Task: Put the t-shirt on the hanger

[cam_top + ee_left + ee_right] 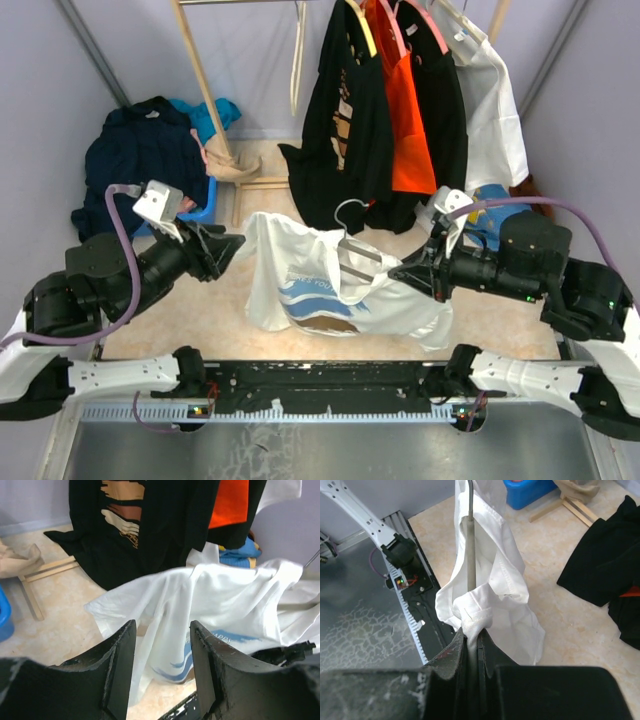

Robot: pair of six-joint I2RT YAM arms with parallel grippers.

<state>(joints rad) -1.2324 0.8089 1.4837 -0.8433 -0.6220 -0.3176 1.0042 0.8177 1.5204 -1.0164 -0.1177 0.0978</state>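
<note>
Seen from above, the t-shirt (pixel 330 285) hangs draped over the hanger (pixel 358 250), in the air between the two arms, with the left gripper (pixel 225 250) just beside its sleeve. In the left wrist view, that gripper's jaws stand parted and empty, the t-shirt just beyond them. In the right wrist view, the right gripper (pixel 471 637) is clamped tight on the hanger's arm and the bunched cloth.

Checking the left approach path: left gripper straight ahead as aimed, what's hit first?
Probably the t-shirt: its draped white cloth lies straight ahead of the open left gripper; the gap is hard to judge.
</note>
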